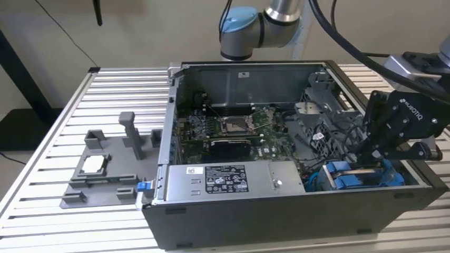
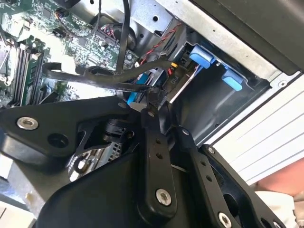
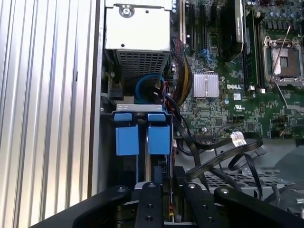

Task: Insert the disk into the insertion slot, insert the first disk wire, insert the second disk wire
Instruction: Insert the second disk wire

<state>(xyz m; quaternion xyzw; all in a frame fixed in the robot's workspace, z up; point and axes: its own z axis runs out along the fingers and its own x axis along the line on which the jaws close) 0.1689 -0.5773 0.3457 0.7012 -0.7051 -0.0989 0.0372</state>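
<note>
The disk's bright blue carrier tabs [image 3: 142, 137] [image 1: 359, 176] sit in the insertion slot [image 3: 137, 108], a grey metal cage bay at the front corner of the open computer case on the exterior view's right. My black gripper [image 1: 367, 161] reaches down into the case right beside those tabs. In both wrist views its fingers [image 3: 152, 204] stand close together. They hold nothing; beside the gripper's tips [image 2: 154, 102] runs a black disk wire [image 2: 95, 76] that loops over the motherboard. A plug with red and yellow leads [image 2: 173, 64] lies at the cage just past the tips.
A grey labelled power supply box [image 1: 225, 182] lies along the case's front wall. The green motherboard [image 1: 232, 129] fills the case floor, with loose black cables [image 3: 223, 156] over it. A grey fixture [image 1: 105, 168] stands on the slatted table [image 1: 42, 211] at the exterior view's left.
</note>
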